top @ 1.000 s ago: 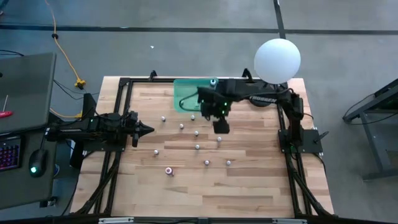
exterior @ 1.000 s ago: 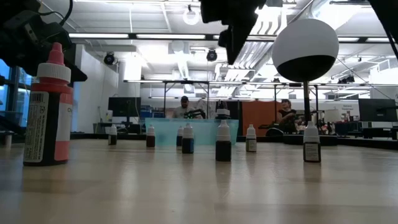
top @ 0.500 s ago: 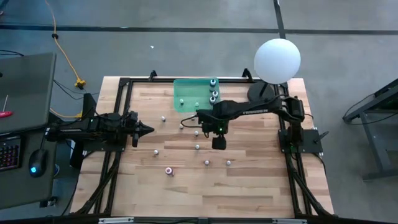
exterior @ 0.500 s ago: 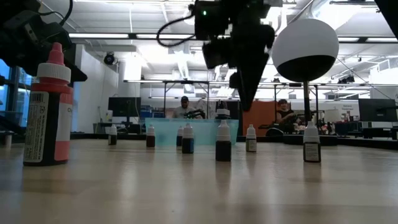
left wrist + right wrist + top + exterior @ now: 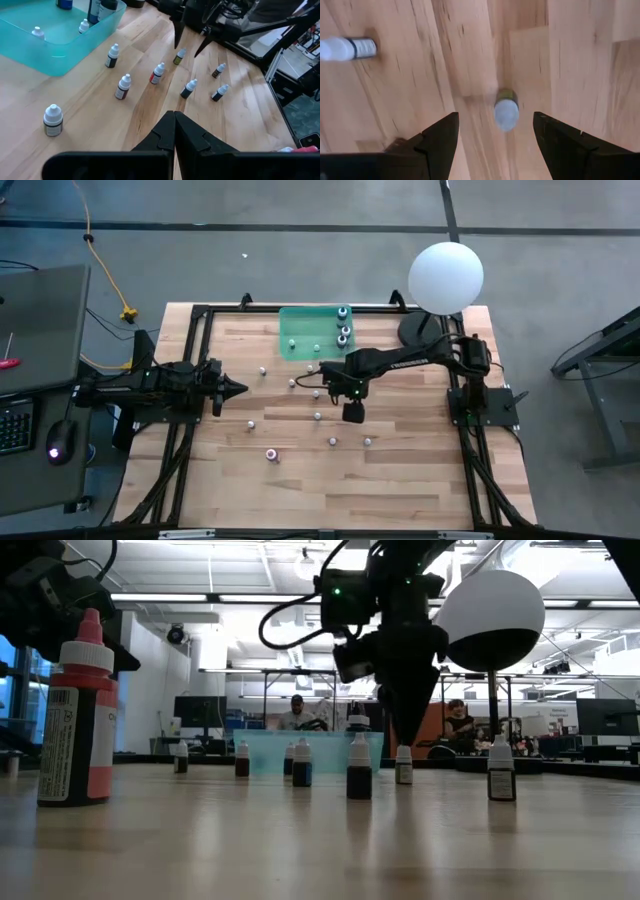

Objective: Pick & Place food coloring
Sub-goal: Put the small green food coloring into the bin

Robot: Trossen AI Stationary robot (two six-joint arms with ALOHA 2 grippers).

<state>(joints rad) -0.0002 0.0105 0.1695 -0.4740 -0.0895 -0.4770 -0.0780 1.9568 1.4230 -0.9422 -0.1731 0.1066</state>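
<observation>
Several small food coloring bottles with whitish caps stand upright on the wooden table [image 5: 400, 480]. My right gripper [image 5: 495, 114] points down, open, just above one yellowish bottle [image 5: 506, 112]; its fingers stand to either side of the bottle's cap and touch nothing. The low view shows the gripper [image 5: 405, 735] right over that bottle [image 5: 403, 765], and so does the left wrist view [image 5: 180, 56]. My left gripper [image 5: 240, 389] waits shut at the table's left side. More bottles stand in the green tray [image 5: 300, 320] at the far edge.
A white globe lamp [image 5: 446, 277] stands at the far right corner. Loose bottles stand around the right gripper, such as one [image 5: 318, 416] to its left and one [image 5: 368, 441] nearer. A larger red-topped bottle [image 5: 80, 710] stands close to the low camera.
My right gripper has come down from high over the table and a little toward the near edge. It has rolled slightly and now hangs over the yellowish bottle, still open. No bottle has moved.
</observation>
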